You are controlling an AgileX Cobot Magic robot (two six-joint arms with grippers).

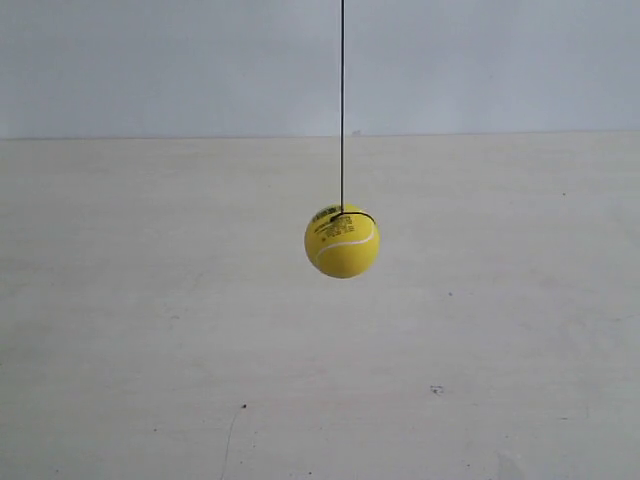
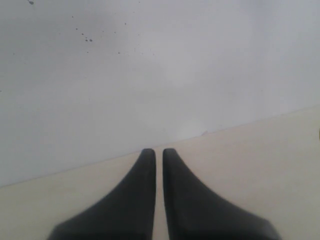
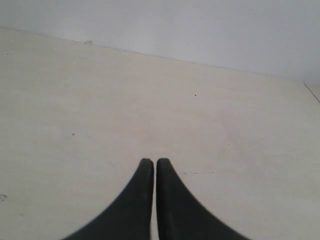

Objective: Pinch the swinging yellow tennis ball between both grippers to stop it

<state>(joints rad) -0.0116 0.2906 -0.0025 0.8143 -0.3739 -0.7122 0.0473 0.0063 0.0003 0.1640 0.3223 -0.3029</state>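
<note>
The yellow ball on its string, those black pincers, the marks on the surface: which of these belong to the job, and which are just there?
Part of the job:
- yellow tennis ball, hanging on its thin dark string
- left pincer, shut, holding nothing
- right pincer, shut, holding nothing

Just there:
- pale surface
- plain wall
- small dark specks on the surface
</note>
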